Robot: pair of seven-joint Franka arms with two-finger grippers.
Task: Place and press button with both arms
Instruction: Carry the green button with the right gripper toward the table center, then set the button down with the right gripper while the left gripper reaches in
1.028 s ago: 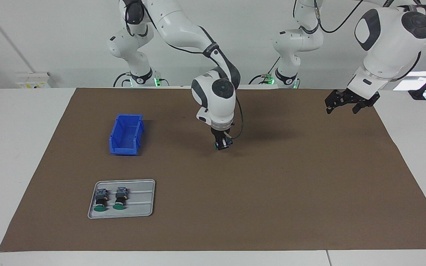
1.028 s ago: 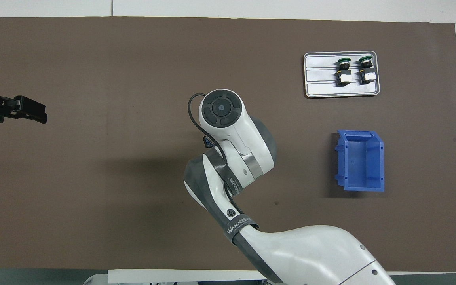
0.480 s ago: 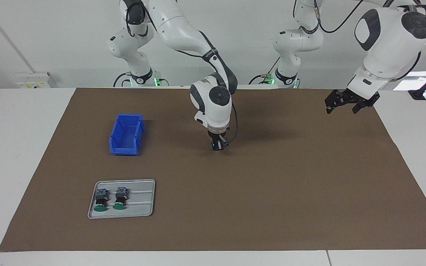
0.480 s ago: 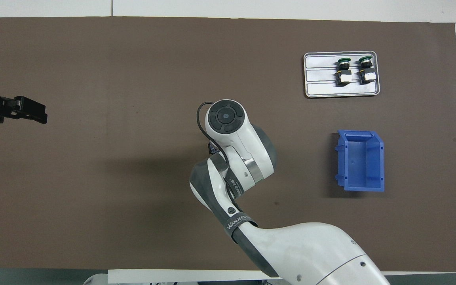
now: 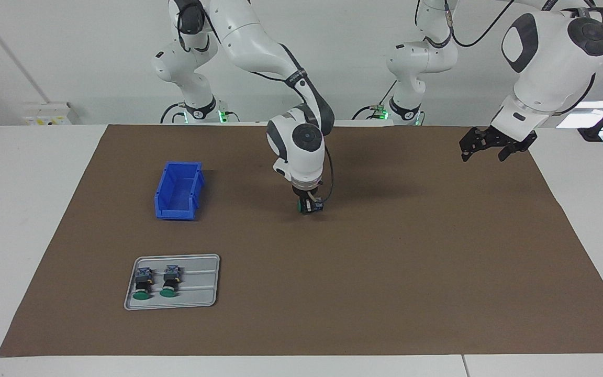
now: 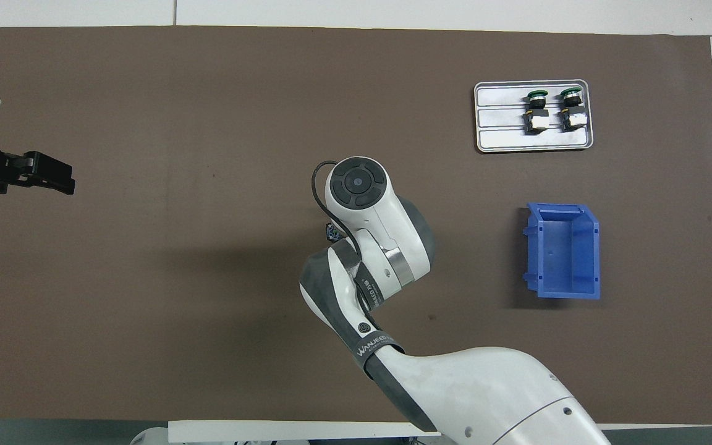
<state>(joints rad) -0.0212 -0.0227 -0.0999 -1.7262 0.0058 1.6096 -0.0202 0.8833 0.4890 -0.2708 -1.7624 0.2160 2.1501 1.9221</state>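
Left gripper point(image 5: 492, 146): hangs over the edge of the brown mat point(image 5: 385, 272) at my left arm's end of the worktop point(image 5: 13, 209). Its fingers stand apart and hold nothing. This arm waits.

Right gripper point(image 5: 309, 201): points straight down over the middle of the mat, very low. The button point(image 5: 310, 206) sits at its tips on its side, green cap toward my right arm's end and blue-grey block toward my left arm's end. I cannot tell whether this gripper is clamped on it, nor whether it touches the mat.

Blue bin point(image 5: 178, 191): on the mat toward my right arm's end, open side up.

Grey tray point(image 5: 212, 283): farther from me than the bin. Two more buttons point(image 5: 142, 285) point(image 5: 169, 283) lie in it side by side, their green caps pointing away from me.
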